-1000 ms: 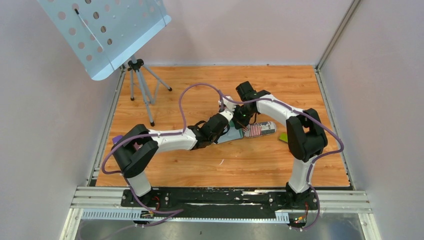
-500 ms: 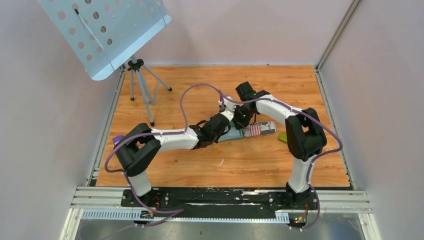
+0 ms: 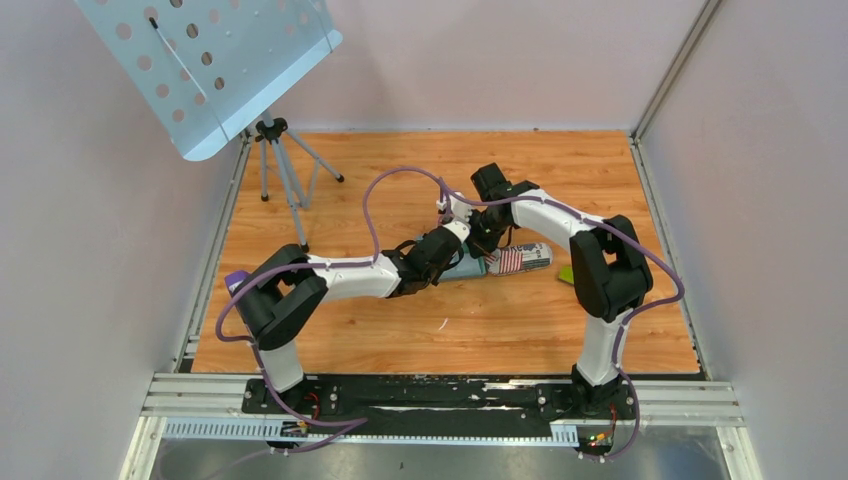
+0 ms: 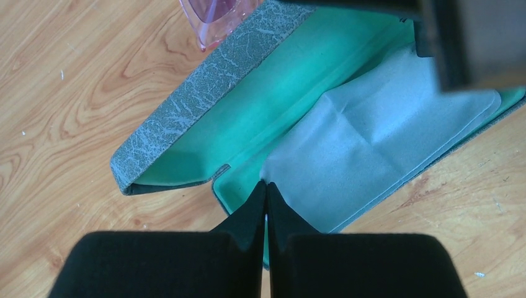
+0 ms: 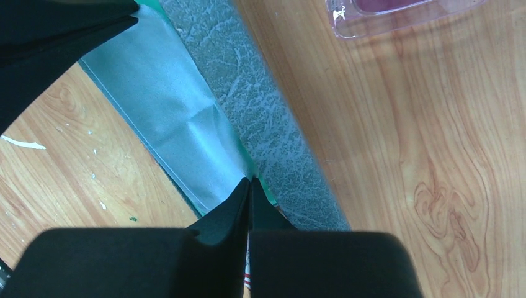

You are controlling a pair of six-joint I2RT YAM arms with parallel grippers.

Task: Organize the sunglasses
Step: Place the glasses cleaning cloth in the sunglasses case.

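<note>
Left wrist view gives us the plainest reading. The left gripper (image 4: 265,186) has its fingers pressed together, tips down at the near rim of the open grey oblong case with a teal lining (image 4: 186,105), and we see a corner of the grey-blue cloth pinched between them. The right gripper (image 5: 250,181) is likewise closed, its tips at the seam of the same case, with another corner of the cloth in its hold. The small sunglasses with purple-pink lenses (image 4: 214,18) lie on the wooden table (image 4: 74,124) just beyond the case's far flap, outside it and unheld.

Our worry is the case. It looks light and hinged, so a push from either closed tip could slide it, fold it shut, or shove the flap into the sunglasses. Both arms crowd one spot, so a reach across may bump the other.

The pale grey-blue cleaning cloth (image 4: 372,143) covers the tray where the sunglasses would go and may bunch beneath them. The flag-patterned oblong case (image 3: 522,258) lies just beside, to the right. A perforated metal music stand (image 3: 200,70) stands well apart.
</note>
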